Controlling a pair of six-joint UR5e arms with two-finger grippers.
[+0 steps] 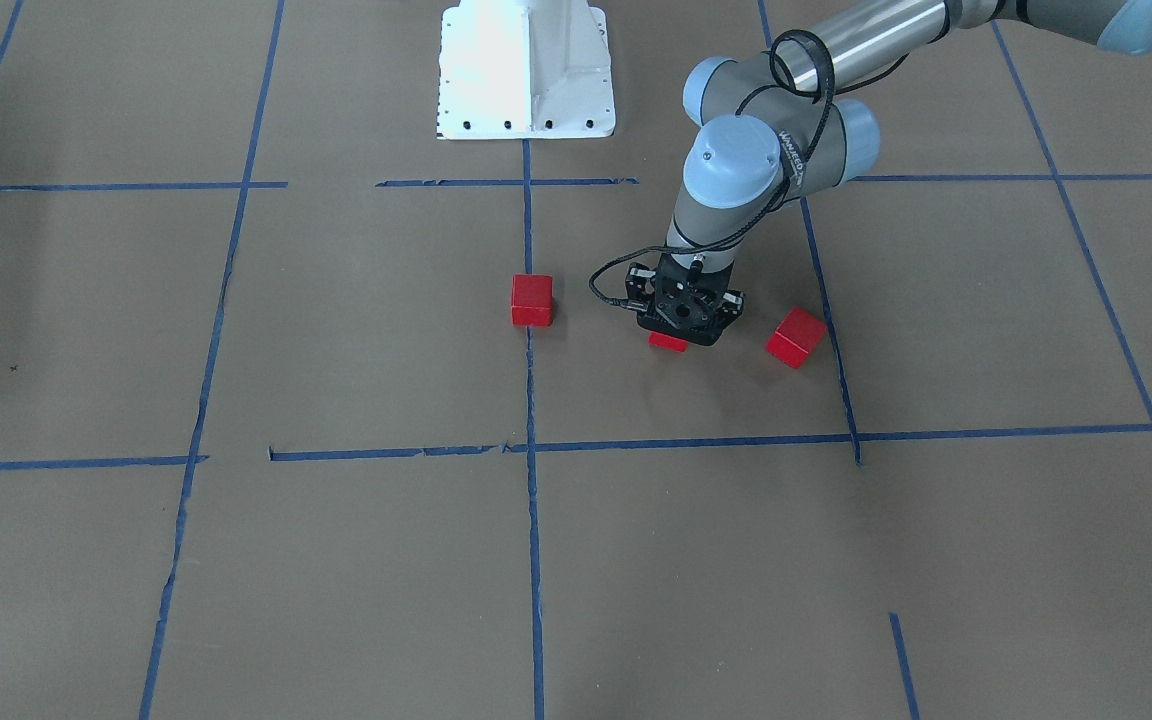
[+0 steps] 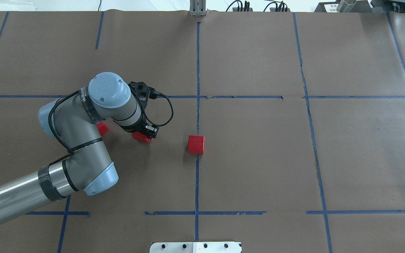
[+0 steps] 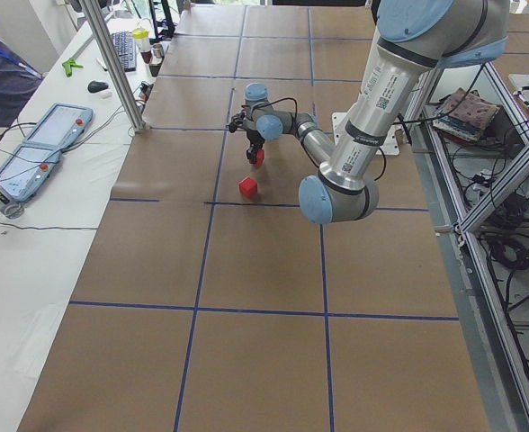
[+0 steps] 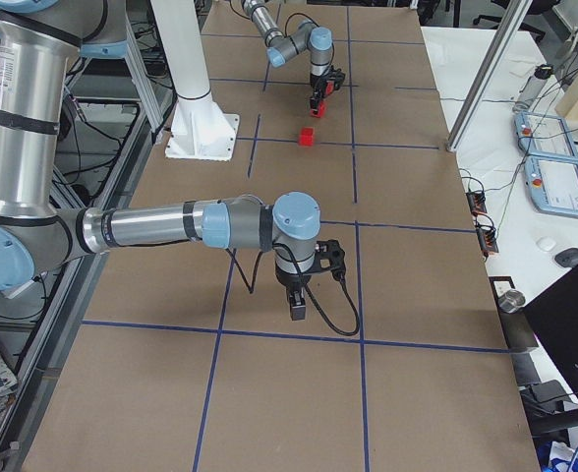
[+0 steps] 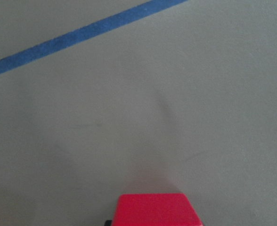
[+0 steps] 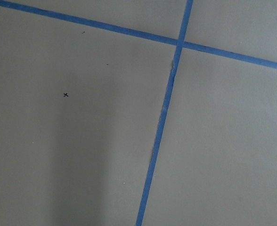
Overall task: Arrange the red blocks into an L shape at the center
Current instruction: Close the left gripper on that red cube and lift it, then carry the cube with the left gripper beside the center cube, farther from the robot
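Observation:
My left gripper (image 1: pixel 681 325) (image 2: pixel 145 135) points down and is shut on a red block (image 1: pixel 668 342) (image 2: pixel 141 137), left of the center tape line (image 2: pixel 197 63). That block fills the bottom edge of the left wrist view (image 5: pixel 157 209). A second red block (image 1: pixel 532 299) (image 2: pixel 196 144) sits on the center line. A third red block (image 1: pixel 795 337) (image 2: pixel 102 128) lies on the paper on the outer side of the gripper, partly hidden by the arm in the overhead view. My right gripper (image 4: pixel 296 305) shows only in the exterior right view, over bare paper; I cannot tell whether it is open.
The white robot base (image 1: pixel 526 70) stands at the table's robot-side edge. Blue tape lines (image 6: pixel 162 117) grid the brown paper. Operator desks with pendants (image 3: pixel 44 144) lie beyond the far table edge.

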